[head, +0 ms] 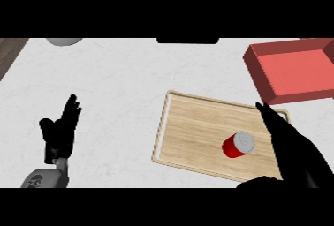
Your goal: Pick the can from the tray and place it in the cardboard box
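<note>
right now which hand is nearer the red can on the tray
Right. The right hand is just beside the can, over the wooden tray's right edge, fingers straight. The left hand rests open far to the can's left, off the tray.

Below me spreads a pale, faintly marbled worktop (117, 75), evenly lit, filling nearly all I see. At its far left corner a strip of dark brown wood (9, 50) shows beyond the edge; I cannot tell if it is floor or furniture. On the far edge sit a grey rounded thing (63, 41), cut off, and a dark flat shape (187, 40).
</note>
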